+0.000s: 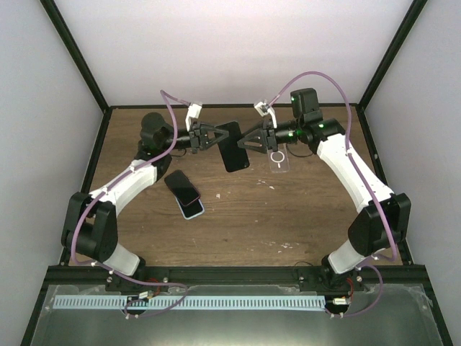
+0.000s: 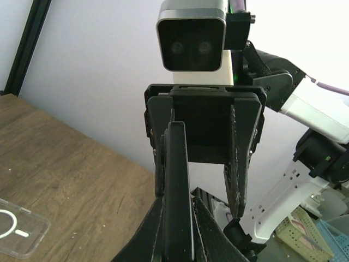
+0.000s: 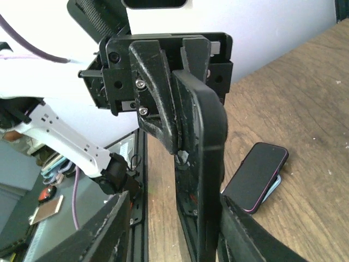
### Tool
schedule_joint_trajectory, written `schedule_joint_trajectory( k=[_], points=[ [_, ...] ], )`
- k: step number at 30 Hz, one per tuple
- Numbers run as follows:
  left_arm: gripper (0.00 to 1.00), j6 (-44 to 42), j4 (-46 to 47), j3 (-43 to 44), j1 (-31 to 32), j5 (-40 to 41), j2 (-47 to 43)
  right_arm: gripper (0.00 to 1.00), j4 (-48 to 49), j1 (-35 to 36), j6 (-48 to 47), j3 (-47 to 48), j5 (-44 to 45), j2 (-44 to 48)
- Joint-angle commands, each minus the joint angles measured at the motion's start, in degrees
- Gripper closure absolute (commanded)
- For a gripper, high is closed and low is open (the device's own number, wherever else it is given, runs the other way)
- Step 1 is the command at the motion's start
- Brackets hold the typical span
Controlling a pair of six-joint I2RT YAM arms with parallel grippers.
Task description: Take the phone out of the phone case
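A black phone in a dark case point(image 1: 234, 148) is held on edge in the air above the middle of the table. My left gripper point(image 1: 216, 138) is shut on its left end; in the left wrist view point(image 2: 179, 202) both fingers pinch the thin black edge point(image 2: 179, 164). My right gripper point(image 1: 252, 140) is open around the phone's other end. In the right wrist view point(image 3: 174, 202) the cased phone point(image 3: 204, 164) stands between the spread fingers, close against the right finger point(image 3: 251, 234). I cannot tell the phone from the case.
A clear empty case with a ring mark point(image 1: 279, 160) lies flat under the right gripper, and also shows in the left wrist view point(image 2: 16, 234). Two more phones lie stacked point(image 1: 184, 193) left of centre, seen too in the right wrist view point(image 3: 256, 177). Black frame posts edge the table.
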State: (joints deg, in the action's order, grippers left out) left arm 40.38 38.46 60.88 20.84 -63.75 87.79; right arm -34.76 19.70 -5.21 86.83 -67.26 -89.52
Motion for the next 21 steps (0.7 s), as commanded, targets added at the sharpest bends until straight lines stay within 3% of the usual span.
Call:
schedule_joint_trajectory(
  k=[1, 12, 15, 21],
  points=[
    [1.00, -4.8, -1.3, 3.5, 1.3, -0.2, -1.0, 0.65, -0.1, -0.1, -0.5, 0.2, -3.5, 0.0],
    [0.99, -7.3, -5.6, 5.0, 2.3, 0.1, -0.1, 0.99, -1.2, 0.1, -2.3, -1.9, -5.1, 0.8],
    [0.80, -11.4, -12.0, 6.2, 2.4, 1.5, -0.6, 0.99, -1.6, -0.1, -2.0, -2.3, -4.9, 1.1],
    [0.29, -28.1, -37.7, 11.5, 1.2, 9.5, -3.1, 0.99, -1.7, -2.9, -0.9, -8.5, -5.3, 4.1]
  ],
)
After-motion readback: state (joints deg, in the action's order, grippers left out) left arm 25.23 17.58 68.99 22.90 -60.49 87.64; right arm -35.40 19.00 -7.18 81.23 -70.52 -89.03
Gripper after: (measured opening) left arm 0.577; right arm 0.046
